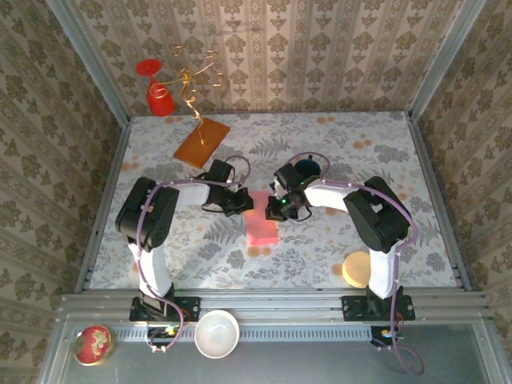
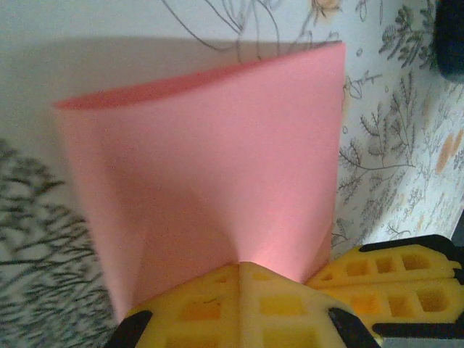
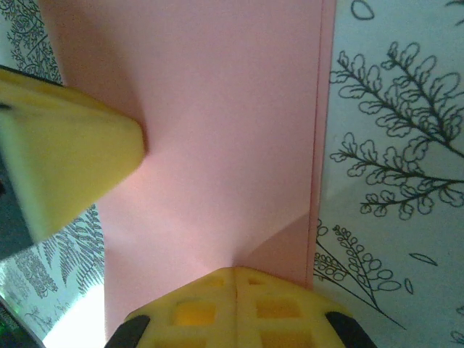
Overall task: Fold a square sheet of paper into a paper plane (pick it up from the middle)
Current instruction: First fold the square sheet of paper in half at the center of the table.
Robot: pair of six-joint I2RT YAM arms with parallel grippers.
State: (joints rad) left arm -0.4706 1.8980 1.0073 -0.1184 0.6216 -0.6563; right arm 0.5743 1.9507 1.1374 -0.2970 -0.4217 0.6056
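Observation:
The pink sheet of paper (image 1: 262, 228) lies mid-table, folded over into an upright rectangle. My left gripper (image 1: 239, 202) and right gripper (image 1: 278, 210) hold it from its left and right sides, tips close together. In the left wrist view the sheet of paper (image 2: 210, 167) bulges up with a curved folded edge, its creases running into my left gripper (image 2: 241, 264), which is shut on it. The right gripper's yellow fingers (image 2: 395, 272) sit beside it. In the right wrist view the sheet of paper (image 3: 225, 123) shows doubled layers, and my right gripper (image 3: 235, 270) pinches it shut. No paper plane shape is visible.
An orange-brown board (image 1: 202, 142) lies at the back left, with a red cup (image 1: 160, 98) and gold wire behind it. A dark bowl (image 1: 309, 167) sits behind the right gripper. A tan disc (image 1: 358, 270) rests near right. A white bowl (image 1: 217, 334) and red tin (image 1: 94, 344) sit on the front shelf.

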